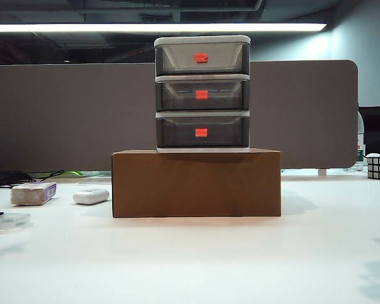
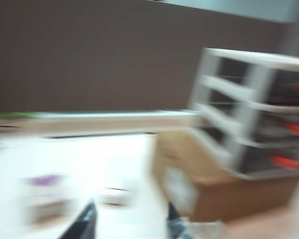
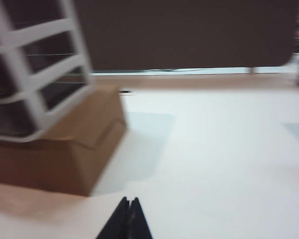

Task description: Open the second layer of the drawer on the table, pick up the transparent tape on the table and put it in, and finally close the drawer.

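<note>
Smoky second layer (image 1: 202, 95) is seen shut, ahead of both grippers; transparent tape (image 1: 8, 220) is left on the table (image 1: 240, 266). Left gripper (image 2: 129, 221) is parted, empty; right gripper (image 3: 127, 219) is closed; nothing is begun

I am viewing a motion-blurred frame in which the left gripper (image 2: 129, 221) is holding its two dark fingertips (image 2: 84, 224) apart above the table (image 2: 79, 159), with the drawer (image 2: 249, 109) sitting atop the brown cardboard box (image 2: 224, 194).
</note>
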`<state>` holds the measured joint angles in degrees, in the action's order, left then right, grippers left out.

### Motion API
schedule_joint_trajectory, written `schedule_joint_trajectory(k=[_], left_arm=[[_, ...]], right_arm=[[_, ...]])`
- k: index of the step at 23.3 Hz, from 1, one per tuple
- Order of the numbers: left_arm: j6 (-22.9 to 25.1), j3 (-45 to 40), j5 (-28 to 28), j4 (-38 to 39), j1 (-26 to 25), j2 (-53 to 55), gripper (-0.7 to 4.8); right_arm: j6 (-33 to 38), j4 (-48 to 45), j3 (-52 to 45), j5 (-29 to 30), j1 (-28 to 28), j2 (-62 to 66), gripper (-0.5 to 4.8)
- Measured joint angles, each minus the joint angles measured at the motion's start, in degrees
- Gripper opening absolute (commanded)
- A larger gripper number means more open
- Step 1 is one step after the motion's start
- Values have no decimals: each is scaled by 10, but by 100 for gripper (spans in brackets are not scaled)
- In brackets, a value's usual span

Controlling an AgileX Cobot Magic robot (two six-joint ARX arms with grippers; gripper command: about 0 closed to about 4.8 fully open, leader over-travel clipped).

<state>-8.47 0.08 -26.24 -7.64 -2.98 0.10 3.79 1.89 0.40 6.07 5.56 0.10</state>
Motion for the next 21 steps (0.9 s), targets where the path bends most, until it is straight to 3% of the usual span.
schedule_joint_trajectory(k=[2,3,4,9,11,13,15,17,21], left_arm=[[-10,0,-37,27,64,0,89],[-10,0,-32,33,89,0,89],[-10,0,-1,37,146,0,89],[40,0,261,17,445,27,89],[52,0,362,-26,539,85,89],[63,0,397,-91,576,149,89],[64,0,412,-154,580,210,89],[65,1,414,-266,580,332,89],[50,20,414,-414,580,497,89]], right_arm=[[2,-10,0,62,0,0,-5],[2,-12,0,71,0,0,-5],[4,-19,0,79,0,0,-5],[18,-41,0,74,65,0,-5],[18,-36,10,38,130,10,-5],[12,-35,34,-10,178,38,-5],[-7,-33,52,-30,210,71,-5],[-37,-31,96,-47,255,148,-5],[-50,-32,151,-45,272,257,-5]])
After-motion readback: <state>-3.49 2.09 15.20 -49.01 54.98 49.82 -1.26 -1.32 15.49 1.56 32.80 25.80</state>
